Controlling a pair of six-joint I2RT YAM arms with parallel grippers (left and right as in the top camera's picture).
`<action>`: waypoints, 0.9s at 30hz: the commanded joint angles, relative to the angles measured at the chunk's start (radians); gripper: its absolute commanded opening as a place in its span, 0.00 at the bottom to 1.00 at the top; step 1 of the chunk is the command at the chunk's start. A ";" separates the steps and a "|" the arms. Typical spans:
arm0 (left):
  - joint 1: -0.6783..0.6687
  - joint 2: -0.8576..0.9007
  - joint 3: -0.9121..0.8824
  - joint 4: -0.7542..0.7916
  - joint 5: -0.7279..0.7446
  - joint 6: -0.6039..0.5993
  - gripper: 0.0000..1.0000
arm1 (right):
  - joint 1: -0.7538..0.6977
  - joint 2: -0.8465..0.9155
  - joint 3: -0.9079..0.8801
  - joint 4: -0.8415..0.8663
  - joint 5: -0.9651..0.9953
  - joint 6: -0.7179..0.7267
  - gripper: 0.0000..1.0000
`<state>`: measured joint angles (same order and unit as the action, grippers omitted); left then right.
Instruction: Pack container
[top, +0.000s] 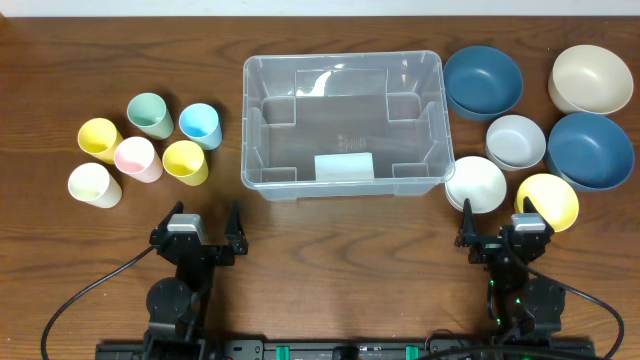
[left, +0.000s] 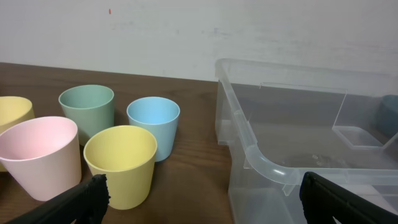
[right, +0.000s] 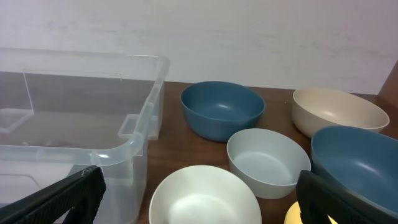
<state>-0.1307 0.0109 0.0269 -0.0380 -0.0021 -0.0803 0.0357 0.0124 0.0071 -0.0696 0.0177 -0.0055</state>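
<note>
The container (top: 246, 120), a large clear plastic bin with a pale label on its floor, stands empty at the middle of the table. Its near left corner (left: 261, 158) fills the right half of the left wrist view. My left gripper (top: 203, 222) sits near the front edge, left of the bin, open with nothing between its fingers (left: 87, 196). My right gripper (top: 497, 228) rests at the front right, open and empty, its view looking over a white bowl (right: 202, 196) beside the bin's wall (right: 134, 140).
Several pastel cups stand left of the bin, among them a yellow cup (top: 186, 161), a pink cup (top: 137, 158) and a blue cup (top: 200, 124). Several bowls lie to its right: dark blue (top: 483, 80), beige (top: 591, 78), grey (top: 516, 141), yellow (top: 547, 200).
</note>
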 joint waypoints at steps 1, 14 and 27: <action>0.005 -0.007 -0.023 -0.034 -0.008 0.005 0.98 | -0.006 -0.007 -0.002 -0.005 -0.004 -0.010 0.99; 0.005 -0.007 -0.023 -0.034 -0.008 0.005 0.98 | -0.003 -0.007 -0.002 -0.001 -0.036 0.057 0.99; 0.005 -0.007 -0.023 -0.034 -0.008 0.005 0.98 | -0.019 0.128 0.424 -0.187 -0.201 0.071 0.99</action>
<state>-0.1307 0.0109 0.0269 -0.0380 -0.0021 -0.0799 0.0330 0.0731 0.2703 -0.2394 -0.1585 0.0483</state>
